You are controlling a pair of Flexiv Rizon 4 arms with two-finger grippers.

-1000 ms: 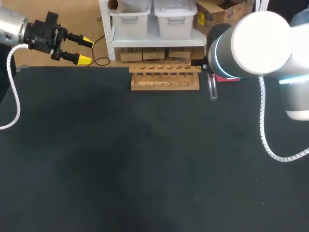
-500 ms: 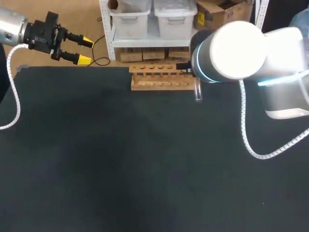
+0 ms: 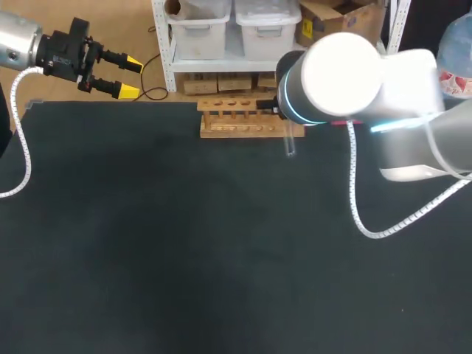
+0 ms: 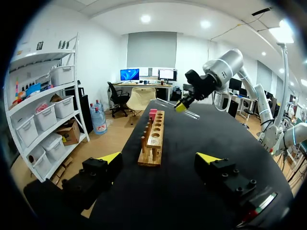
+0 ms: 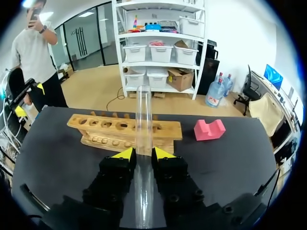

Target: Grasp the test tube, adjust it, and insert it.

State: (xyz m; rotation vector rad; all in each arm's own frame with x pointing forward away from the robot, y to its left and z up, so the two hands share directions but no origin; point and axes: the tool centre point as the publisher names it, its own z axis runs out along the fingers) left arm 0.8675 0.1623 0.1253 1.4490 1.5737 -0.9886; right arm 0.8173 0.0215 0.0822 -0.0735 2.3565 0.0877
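The right arm is a fat white cylinder with a black collar and a glowing cyan ring, joined to a pale grey link. The left arm is silver-grey, and each arm trails a white coiled cable. The left claw and the right claw are alike: a boxy black body and two blocky black fingers with recessed screws and wedge-shaped bright yellow tips.
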